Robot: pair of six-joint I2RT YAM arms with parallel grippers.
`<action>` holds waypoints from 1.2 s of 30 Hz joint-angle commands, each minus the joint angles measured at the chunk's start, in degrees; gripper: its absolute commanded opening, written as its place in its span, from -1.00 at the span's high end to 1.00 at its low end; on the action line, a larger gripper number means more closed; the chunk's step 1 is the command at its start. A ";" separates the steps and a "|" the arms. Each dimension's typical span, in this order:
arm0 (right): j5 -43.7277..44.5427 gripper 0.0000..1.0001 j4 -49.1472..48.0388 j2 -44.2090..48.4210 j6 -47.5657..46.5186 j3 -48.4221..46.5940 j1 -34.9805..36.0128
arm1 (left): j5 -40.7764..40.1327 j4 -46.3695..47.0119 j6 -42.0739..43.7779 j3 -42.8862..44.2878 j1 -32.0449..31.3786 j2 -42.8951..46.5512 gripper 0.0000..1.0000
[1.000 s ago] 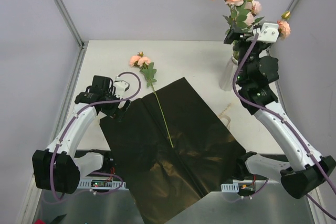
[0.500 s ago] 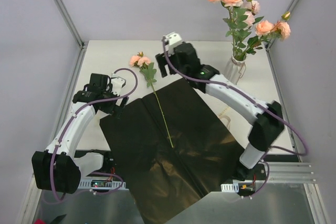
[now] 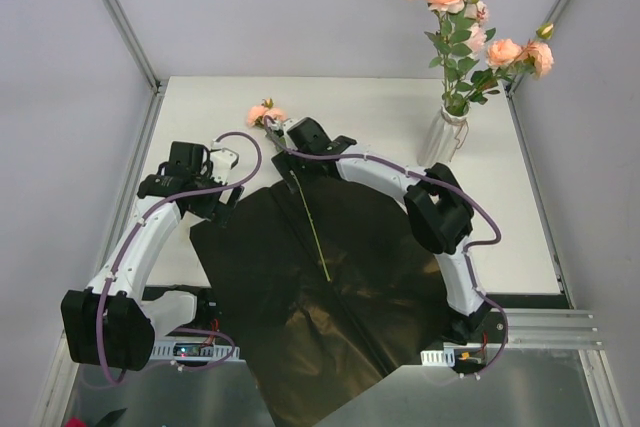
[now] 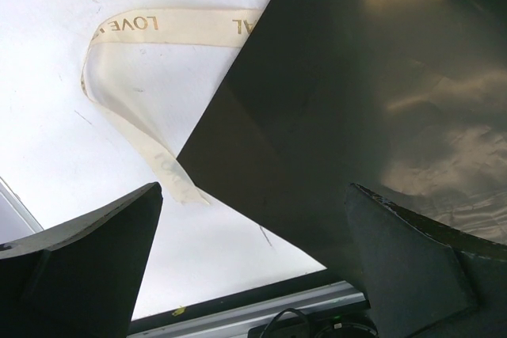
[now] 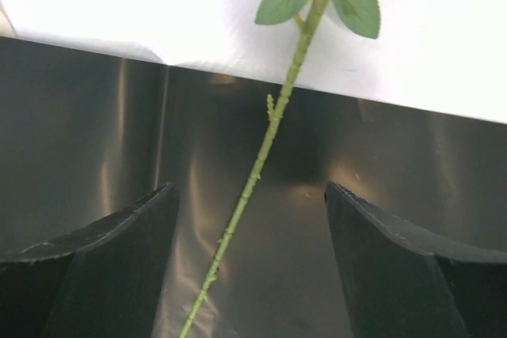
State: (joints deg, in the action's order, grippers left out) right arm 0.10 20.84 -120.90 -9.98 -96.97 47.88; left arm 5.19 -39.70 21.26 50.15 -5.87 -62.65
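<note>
Your right hand has swung over from the vase and now hovers open astride the rose stem lying on the black paper; nothing gripped yet. Left hand waits open at the paper's corner.

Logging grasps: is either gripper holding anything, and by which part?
Nothing held. Right gripper: jaws open astride the rose stem. Left gripper: jaws open over the black paper.

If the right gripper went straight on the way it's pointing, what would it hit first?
Probably the green stem, centred under the open right gripper, with the black sheet just beneath it; depth is unclear.
</note>
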 commanded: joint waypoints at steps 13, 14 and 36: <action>6.32 -0.26 0.52 -9.00 2.24 -8.50 2.13 | -1.41 -0.64 2.03 -2.25 1.04 3.85 -0.98; 6.32 -0.24 0.69 -9.26 2.33 -8.85 2.13 | -1.59 -0.73 2.12 -2.34 1.03 4.20 -0.98; 6.93 0.98 3.59 -4.97 2.95 -19.21 0.82 | -1.59 -6.70 1.16 -0.14 1.74 9.65 -0.98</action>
State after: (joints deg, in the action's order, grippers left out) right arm 5.87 24.10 -133.80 -6.04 -110.43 49.74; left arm 5.06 -44.12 23.31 47.86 -5.15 -54.22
